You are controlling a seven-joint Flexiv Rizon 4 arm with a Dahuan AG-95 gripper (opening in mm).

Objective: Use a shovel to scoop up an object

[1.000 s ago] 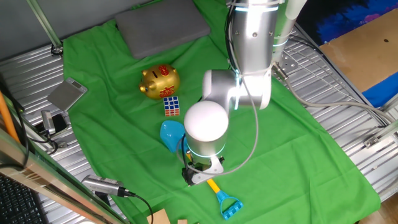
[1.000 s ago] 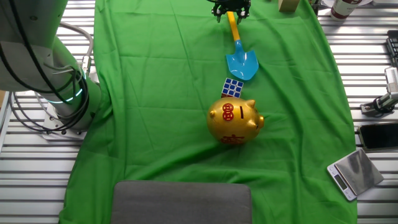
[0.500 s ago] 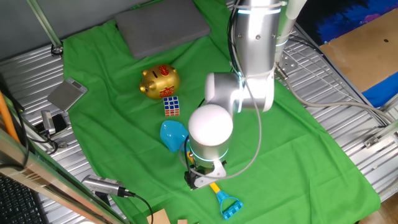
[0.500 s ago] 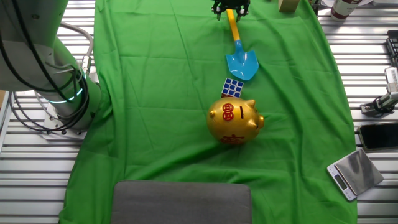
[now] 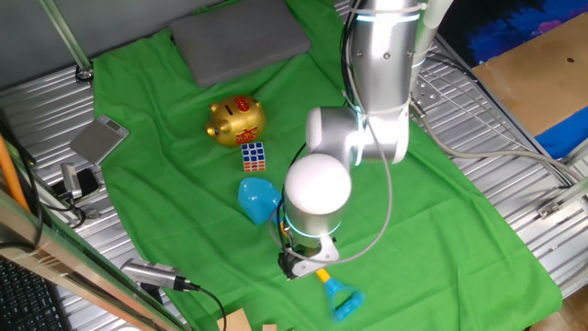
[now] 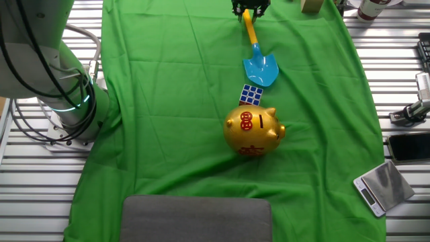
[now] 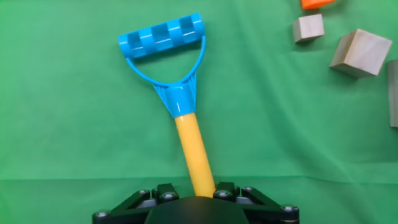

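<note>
Gripping the shovel [image 6: 257, 52] by its yellow shaft, the pincer [image 6: 250, 9] is clenched on it partway along, so the blue D-shaped end is sticking out on one side of the fingers and the light blue blade is reaching out on the other, toward the object [image 6: 251, 95]. That hold is probably chosen to keep the blade low and aimed at the cube. In the hand view the smooth round shaft is running straight up out of the pincer [image 7: 198, 198] to the ribbed grip of the shovel [image 7: 169, 70], all glossy moulded plastic. The object [image 5: 254, 156], a small hard-edged cube of coloured squares, is lying just beyond the blade tip, apart from it, and resting close against a rounded gold piggy bank [image 6: 253, 131] that is standing farther from the pincer. A soft, slightly wrinkled green cloth [image 6: 168, 101] is covering the table beneath everything.
</note>
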